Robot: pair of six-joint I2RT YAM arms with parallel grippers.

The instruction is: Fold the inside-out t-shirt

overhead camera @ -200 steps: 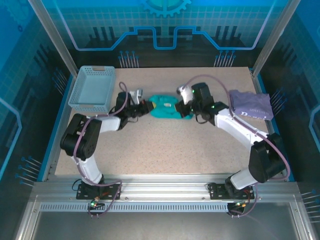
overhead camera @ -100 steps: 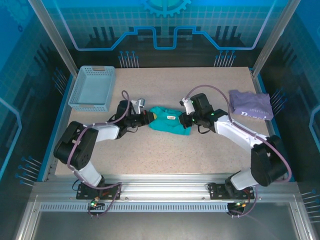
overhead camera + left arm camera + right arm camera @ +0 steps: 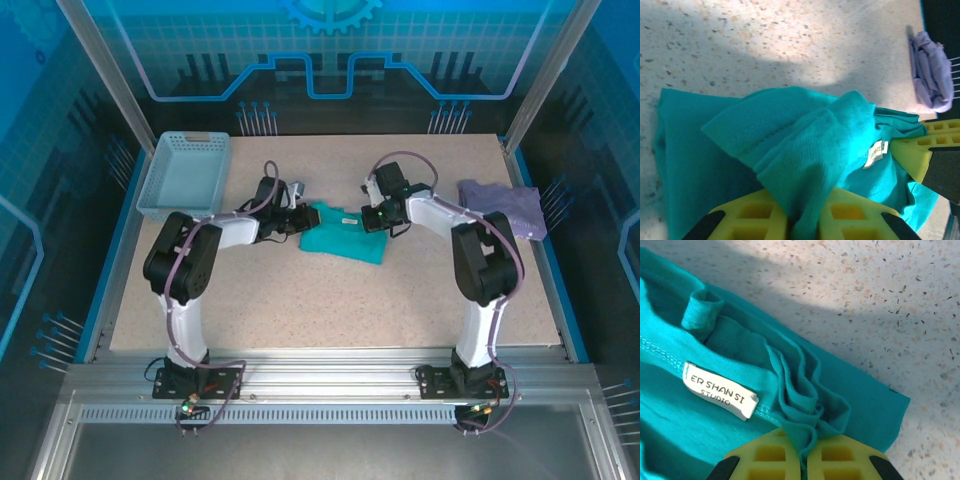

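Teal t-shirt (image 3: 345, 240) lies half-folded, left gripper (image 3: 802, 210) and right gripper (image 3: 801, 445) both clamped on its neck edge. Next move probably needs a clean release.

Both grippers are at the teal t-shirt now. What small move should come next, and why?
Probably open both sets of jaws and lift away. The inside-out t-shirt lies doubled over on the table, with the left gripper and the right gripper each pinching a bunched fold of cloth; letting go would let those folds settle flat.
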